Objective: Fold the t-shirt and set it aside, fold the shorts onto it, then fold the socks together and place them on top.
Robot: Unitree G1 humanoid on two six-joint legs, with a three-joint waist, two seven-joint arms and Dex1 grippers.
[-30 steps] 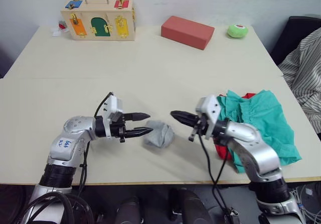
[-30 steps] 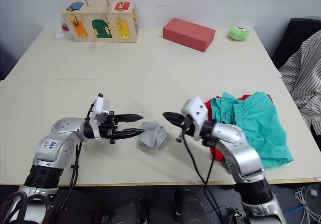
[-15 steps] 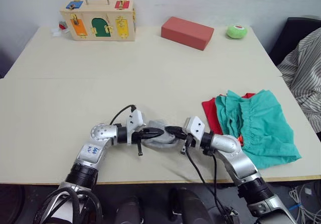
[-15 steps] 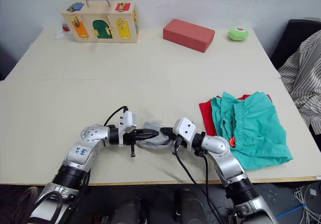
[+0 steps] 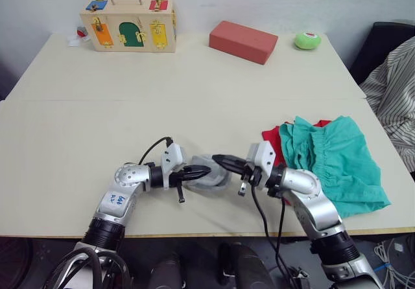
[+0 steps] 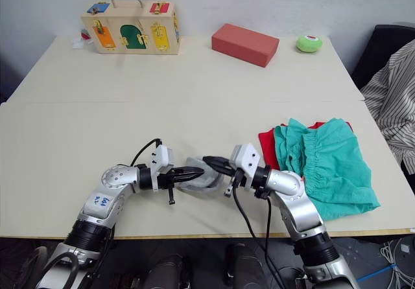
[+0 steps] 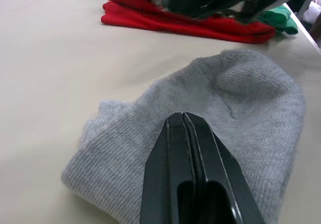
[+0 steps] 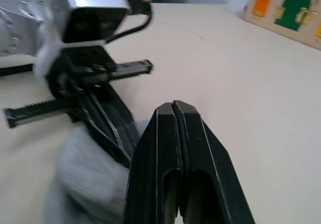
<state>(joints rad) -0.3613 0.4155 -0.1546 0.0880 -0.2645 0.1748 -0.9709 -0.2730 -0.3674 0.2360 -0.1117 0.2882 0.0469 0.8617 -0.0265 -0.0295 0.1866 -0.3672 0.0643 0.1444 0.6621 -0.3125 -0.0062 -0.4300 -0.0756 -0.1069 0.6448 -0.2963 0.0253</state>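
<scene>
The grey socks (image 5: 215,180) lie bunched near the table's front edge. My left gripper (image 5: 206,170) reaches in from the left, and its fingers (image 7: 173,148) are closed on the socks (image 7: 241,98). My right gripper (image 5: 216,159) comes from the right. It is shut with nothing in it and hovers just above the socks' far side (image 8: 85,184). To the right, the teal shorts (image 5: 331,162) lie on the folded red t-shirt (image 5: 272,138), whose edge shows on the left.
At the table's back stand a wooden latch box (image 5: 127,24), a red block (image 5: 243,41) and a green ball (image 5: 307,40). Striped cloth (image 5: 395,88) hangs past the right edge. The front table edge (image 5: 207,236) runs close under both arms.
The left gripper moved right to the socks and went from open to shut on them. The right gripper came in to the socks, then its tips lifted slightly.
</scene>
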